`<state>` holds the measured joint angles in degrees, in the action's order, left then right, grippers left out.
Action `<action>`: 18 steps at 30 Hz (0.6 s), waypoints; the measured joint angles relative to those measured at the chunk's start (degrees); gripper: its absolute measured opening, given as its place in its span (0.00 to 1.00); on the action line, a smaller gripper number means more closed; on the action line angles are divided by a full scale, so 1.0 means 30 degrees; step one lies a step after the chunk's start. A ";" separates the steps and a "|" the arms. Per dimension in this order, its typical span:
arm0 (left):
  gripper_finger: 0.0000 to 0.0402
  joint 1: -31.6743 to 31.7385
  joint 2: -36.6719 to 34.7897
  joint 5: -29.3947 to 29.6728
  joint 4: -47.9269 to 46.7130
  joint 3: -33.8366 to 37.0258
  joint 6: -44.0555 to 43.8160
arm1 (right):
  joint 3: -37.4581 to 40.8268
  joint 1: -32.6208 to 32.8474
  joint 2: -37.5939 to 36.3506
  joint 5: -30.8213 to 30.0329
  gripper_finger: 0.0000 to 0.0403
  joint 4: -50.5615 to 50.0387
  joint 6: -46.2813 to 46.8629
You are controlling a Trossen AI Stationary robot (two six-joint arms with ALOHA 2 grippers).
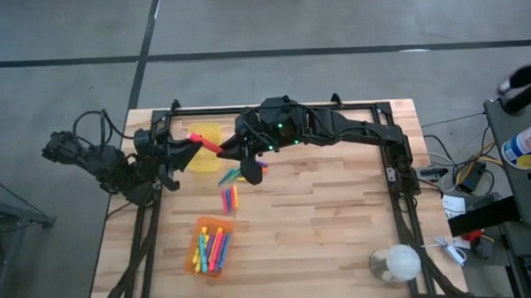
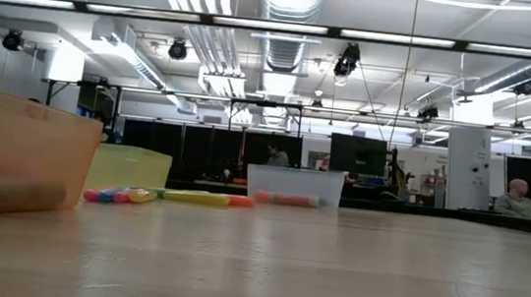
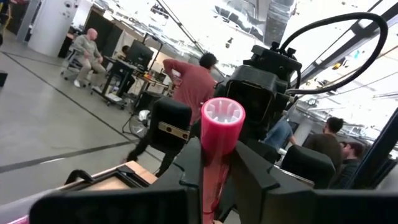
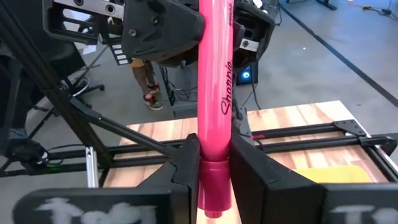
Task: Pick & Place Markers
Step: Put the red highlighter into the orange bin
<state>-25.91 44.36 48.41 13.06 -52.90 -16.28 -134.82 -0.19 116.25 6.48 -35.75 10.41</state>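
Pink marker point(image 4: 214, 106) was pinched at both ends, in air over counter point(image 1: 339, 226) near yellow bin point(image 1: 203, 138): left claw point(image 3: 214, 168) clamped one end, right claw point(image 4: 211, 168) clamped other. Risk: arms pulling apart or twisting before one released would probably snap marker or fling it off counter; early double release would probably drop it outside bin.

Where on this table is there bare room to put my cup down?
The table is bare between the orange bin of markers and the clear round container, right of the loose markers. It is crowded by the yellow bin, where both grippers hold one pink marker.
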 joint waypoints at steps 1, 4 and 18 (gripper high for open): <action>0.12 0.0005 -0.0012 -0.0134 0.0019 0.0000 -0.0028 | 0.0000 0.0004 0.0000 0.0114 0.16 -0.0006 0.0080; 0.15 0.0010 -0.0029 -0.0392 0.0149 0.0000 -0.0036 | 0.0000 0.0007 0.0000 0.0395 0.16 0.0123 0.0377; 0.31 0.0011 0.0037 -0.0437 0.0364 0.0000 -0.1258 | 0.0022 0.0029 0.0124 0.0420 0.16 0.1041 0.0805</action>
<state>-25.88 44.47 47.10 14.15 -52.90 -20.05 -134.76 -0.10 116.62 7.74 -32.63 12.82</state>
